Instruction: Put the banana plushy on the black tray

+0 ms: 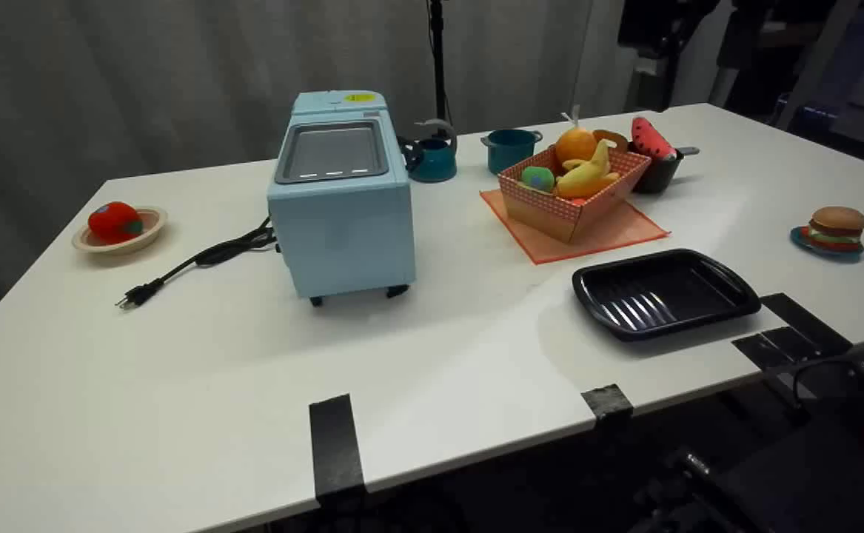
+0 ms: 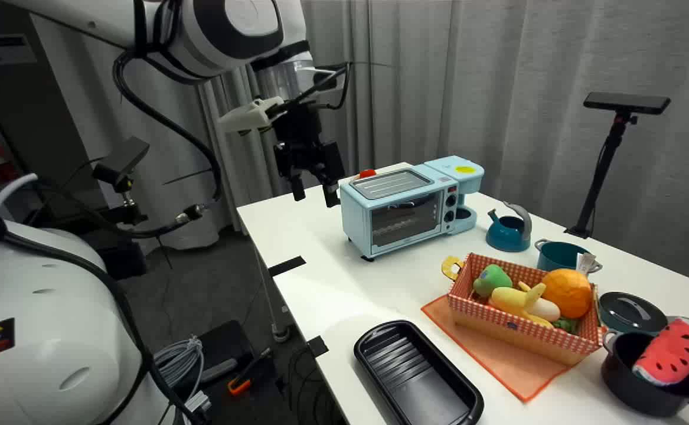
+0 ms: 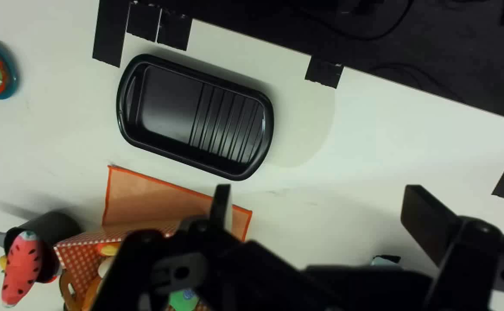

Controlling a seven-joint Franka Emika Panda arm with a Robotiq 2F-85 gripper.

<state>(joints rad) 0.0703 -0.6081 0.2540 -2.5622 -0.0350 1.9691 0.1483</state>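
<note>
The pale-yellow banana plushy lies on top of other toy fruits in the orange-brown checked basket, in both exterior views [image 1: 585,178] [image 2: 515,300]. In the wrist view my gripper hides most of the basket, and I cannot make out the banana. The black tray [image 1: 687,289] lies flat on the table near its edge. It also shows in an exterior view [image 2: 406,366] and in the wrist view [image 3: 169,103], with nothing in it. My gripper [image 2: 316,195] is raised high above the table, beside the toaster oven. In the wrist view [image 3: 318,190] its fingers are wide apart with nothing between them.
The basket [image 1: 543,206] stands on an orange cloth [image 2: 506,372]. A blue toaster oven [image 1: 350,237], a teal kettle [image 1: 434,161] and a teal pot [image 2: 559,255] stand behind. A dark pot [image 2: 633,378] holds a watermelon toy [image 2: 669,354]. A toy burger [image 1: 837,228] lies at one end.
</note>
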